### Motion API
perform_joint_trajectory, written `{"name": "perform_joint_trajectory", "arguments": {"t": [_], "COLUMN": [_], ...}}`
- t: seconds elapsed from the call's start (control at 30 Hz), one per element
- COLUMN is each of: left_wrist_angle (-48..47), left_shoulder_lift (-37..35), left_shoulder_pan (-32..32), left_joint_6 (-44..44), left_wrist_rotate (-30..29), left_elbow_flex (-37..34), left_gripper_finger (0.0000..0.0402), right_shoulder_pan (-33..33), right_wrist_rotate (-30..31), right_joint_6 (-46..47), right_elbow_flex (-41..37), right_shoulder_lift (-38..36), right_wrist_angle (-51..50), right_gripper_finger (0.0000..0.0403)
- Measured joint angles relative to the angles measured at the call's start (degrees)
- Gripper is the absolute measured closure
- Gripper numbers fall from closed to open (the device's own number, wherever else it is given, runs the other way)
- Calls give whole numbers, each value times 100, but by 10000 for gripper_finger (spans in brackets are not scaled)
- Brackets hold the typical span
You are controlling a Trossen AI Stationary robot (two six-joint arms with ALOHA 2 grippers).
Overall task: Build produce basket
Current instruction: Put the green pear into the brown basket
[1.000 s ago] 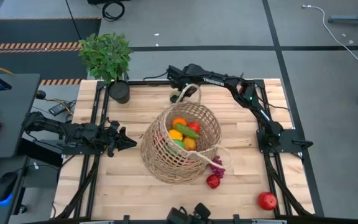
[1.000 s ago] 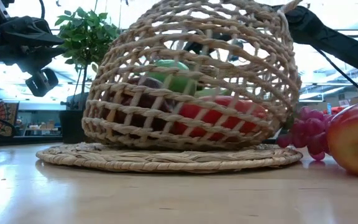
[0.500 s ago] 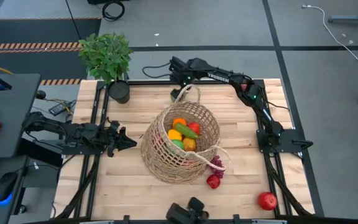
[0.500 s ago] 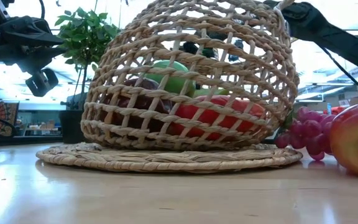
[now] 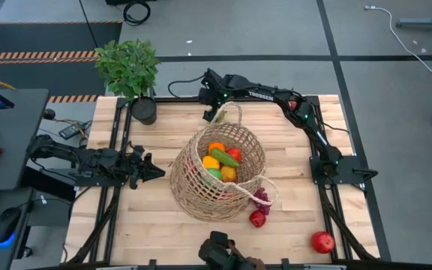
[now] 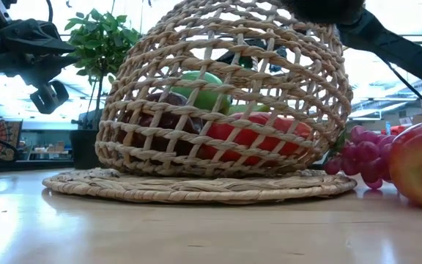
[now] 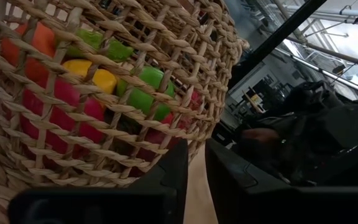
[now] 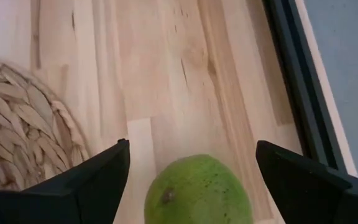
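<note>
Here the basket (image 5: pixel 217 171) sits mid-tabletop (image 5: pixel 156 217), holding produce (image 5: pixel 221 160); grapes (image 5: pixel 262 199) and apples (image 5: pixel 322 241) lie beside it. Right fingers (image 8: pixel 98 174) spread around a green apple (image 8: pixel 199 191) behind the basket; left fingers (image 7: pixel 173 174) look nearly closed.

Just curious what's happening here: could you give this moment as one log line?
right gripper: open, astride green apple on table | left gripper: waiting beside basket | grapes: outside basket
</note>
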Motion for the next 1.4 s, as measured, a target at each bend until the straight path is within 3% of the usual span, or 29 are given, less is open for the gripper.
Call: {"name": "perform_joint_trajectory", "arguments": {"t": [0.2, 0.67, 0.9, 1.1, 1.4], "left_wrist_angle": [0, 0, 0, 0, 0], "left_shoulder_lift": [0, 0, -1, 0, -2], "left_shoulder_pan": [-2, -2, -1, -1, -2], "left_joint_6": [2, -1, -1, 0, 2], "left_wrist_rotate": [2, 0, 1, 1, 2], "left_elbow_flex": [2, 2, 1, 1, 2], "left_gripper_finger": [342, 340, 346, 340, 343], "right_shoulder_pan": [-93, -141, -220, -274, -356], "right_wrist_rotate": [-277, -50, -68, -44, 166], "right_joint_6": [30, 179, 179, 331, 378], "right_elbow_flex": [-296, -1264, -1271, -1230, -284], "right_shoulder_lift": [-7, -20, -20, -20, -81], "right_wrist_angle": [81, 234, 318, 261, -1355], "right_gripper_finger": [51, 66, 118, 119, 116]}}
